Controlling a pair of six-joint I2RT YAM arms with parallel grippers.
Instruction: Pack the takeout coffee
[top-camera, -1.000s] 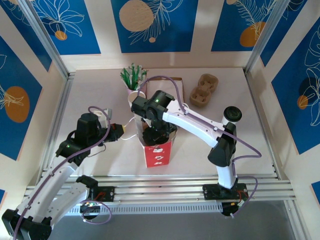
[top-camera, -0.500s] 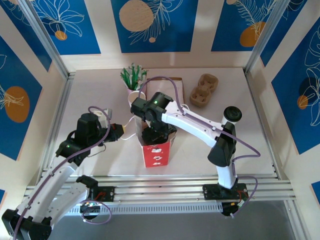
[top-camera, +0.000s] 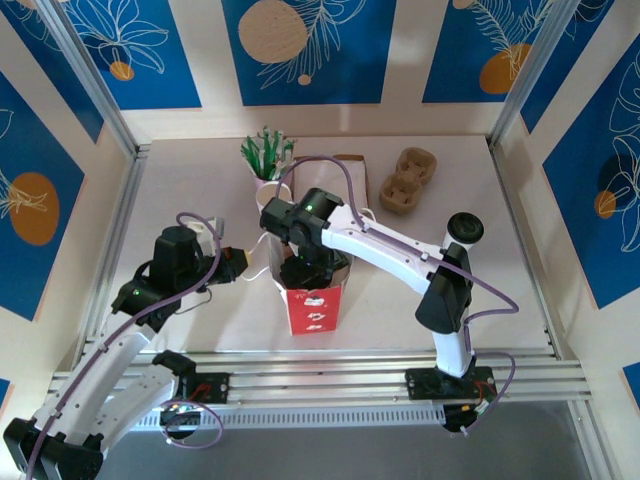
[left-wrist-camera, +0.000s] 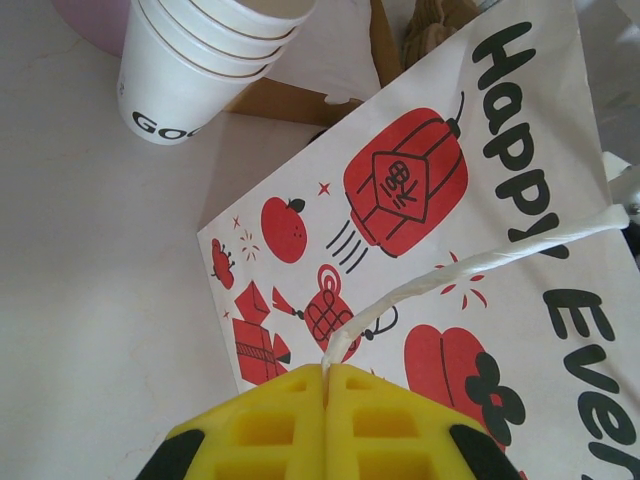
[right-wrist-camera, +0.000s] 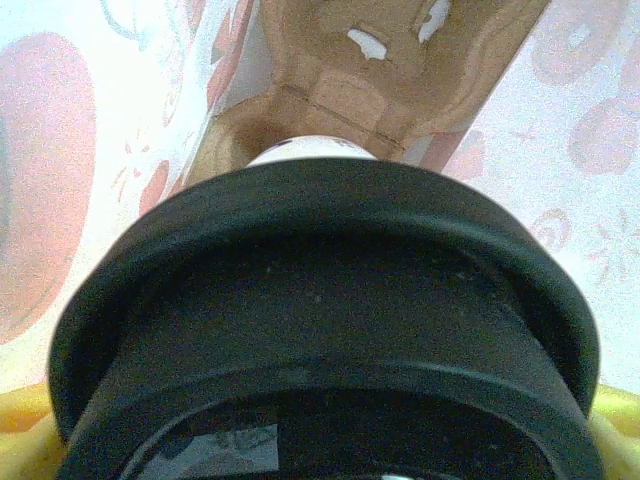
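A red-and-white paper bag (top-camera: 315, 305) stands open at the table's middle front. My left gripper (top-camera: 240, 262) is shut on the bag's white twisted handle (left-wrist-camera: 480, 265) and holds it out to the left, the yellow pads (left-wrist-camera: 270, 420) pressed together on the cord. My right gripper (top-camera: 310, 268) reaches down into the bag's mouth. It is shut on a takeout coffee whose black lid (right-wrist-camera: 330, 290) sits between the yellow fingers (right-wrist-camera: 20, 425), just above a brown carrier (right-wrist-camera: 390, 70) inside the bag. Another takeout coffee (top-camera: 465, 228) stands on the table beside the right arm.
A stack of lidless white cups (top-camera: 272, 190) stands just behind the bag, next to a pink cup of green sticks (top-camera: 265, 155). A brown moulded carrier (top-camera: 408, 180) and flat cardboard (top-camera: 345, 165) lie at the back. Metal rails line both sides.
My right wrist has shifted slightly left and lower in the bag's mouth. The left gripper keeps its hold on the handle and has not moved.
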